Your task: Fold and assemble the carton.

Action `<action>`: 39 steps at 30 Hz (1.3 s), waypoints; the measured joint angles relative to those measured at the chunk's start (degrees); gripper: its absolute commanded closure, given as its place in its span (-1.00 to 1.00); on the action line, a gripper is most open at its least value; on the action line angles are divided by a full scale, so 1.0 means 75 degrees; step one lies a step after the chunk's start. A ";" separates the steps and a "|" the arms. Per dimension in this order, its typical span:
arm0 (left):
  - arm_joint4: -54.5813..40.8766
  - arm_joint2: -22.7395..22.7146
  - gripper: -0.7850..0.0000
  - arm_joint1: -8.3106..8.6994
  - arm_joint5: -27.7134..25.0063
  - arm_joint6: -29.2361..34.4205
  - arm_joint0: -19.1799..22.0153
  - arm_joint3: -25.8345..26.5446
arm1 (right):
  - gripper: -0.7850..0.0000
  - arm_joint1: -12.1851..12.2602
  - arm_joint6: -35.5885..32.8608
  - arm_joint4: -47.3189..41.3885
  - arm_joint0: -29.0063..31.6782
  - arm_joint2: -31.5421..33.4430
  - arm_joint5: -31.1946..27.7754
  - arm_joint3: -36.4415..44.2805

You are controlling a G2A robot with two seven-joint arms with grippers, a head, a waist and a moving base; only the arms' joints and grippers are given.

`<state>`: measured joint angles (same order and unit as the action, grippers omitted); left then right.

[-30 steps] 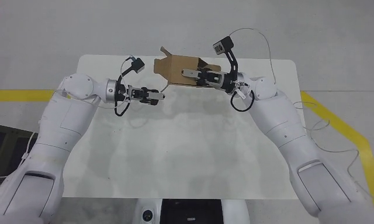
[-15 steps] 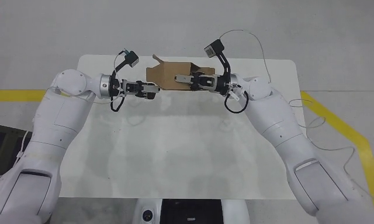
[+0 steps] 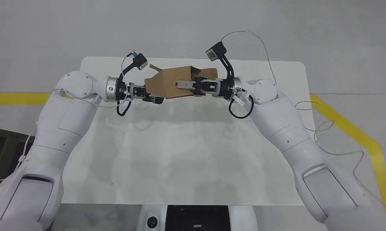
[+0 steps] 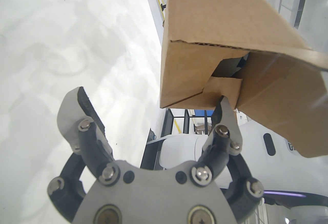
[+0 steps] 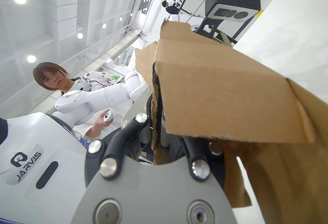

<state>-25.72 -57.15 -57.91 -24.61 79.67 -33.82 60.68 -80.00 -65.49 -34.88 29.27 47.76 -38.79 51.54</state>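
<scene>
A brown cardboard carton [image 3: 170, 82] hangs above the far part of the white table [image 3: 181, 164], lying on its side with its flaps loose. My right gripper [image 3: 186, 84] is shut on one carton wall; in the right wrist view the wall's edge [image 5: 155, 107] runs down between the jaws of that gripper [image 5: 159, 135]. My left gripper [image 3: 155, 98] sits at the carton's opposite end, open. In the left wrist view one of its fingertips [image 4: 223, 104] touches a small folded-in flap [image 4: 223, 88] of the carton [image 4: 217, 27]; the other finger [image 4: 82, 109] stands free over the table.
The table's far edge [image 3: 193, 60] lies just behind the carton. The table surface [image 3: 181, 164] spreads wide in front of both arms. A yellow floor line [image 3: 18, 98] runs beside the table on the left.
The right arm has carried the carton leftward. The left gripper rose to meet the carton's end and now touches a flap.
</scene>
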 measured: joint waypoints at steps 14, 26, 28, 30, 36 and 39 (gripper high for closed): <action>-0.0037 -0.0095 -1.00 0.0075 -0.0148 -0.0147 0.0008 -0.0214 | 1.00 0.0064 -0.0037 0.0108 0.0073 0.0112 0.0037 0.0019; 0.0293 -0.0751 -1.00 0.0286 -0.0375 -0.0597 0.0052 -0.0680 | 1.00 0.0232 -0.0485 0.0210 0.0255 0.0121 0.0484 0.0498; 0.0311 -0.0764 -1.00 0.0289 -0.0335 -0.0652 0.0048 -0.0653 | 1.00 0.0249 -0.0588 0.0164 0.0276 0.0060 0.0587 0.0638; 0.0303 -0.0740 -1.00 0.0277 -0.0305 -0.0688 0.0055 -0.0615 | 1.00 0.0257 -0.0636 0.0128 0.0282 0.0005 0.0635 0.0723; 0.0092 -0.0576 -1.00 0.0203 -0.0317 -0.0541 0.0105 -0.0446 | 1.00 0.0280 -0.0515 0.0136 0.0230 -0.0080 0.0514 0.0671; -0.0013 -0.0529 -1.00 0.0186 -0.0350 -0.0361 0.0116 -0.0408 | 1.00 0.0290 -0.0366 0.0092 0.0217 -0.0037 0.0366 0.0495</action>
<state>-25.81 -61.12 -56.52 -27.24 76.96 -32.94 57.61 -77.82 -68.24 -34.19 30.90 47.48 -36.05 55.26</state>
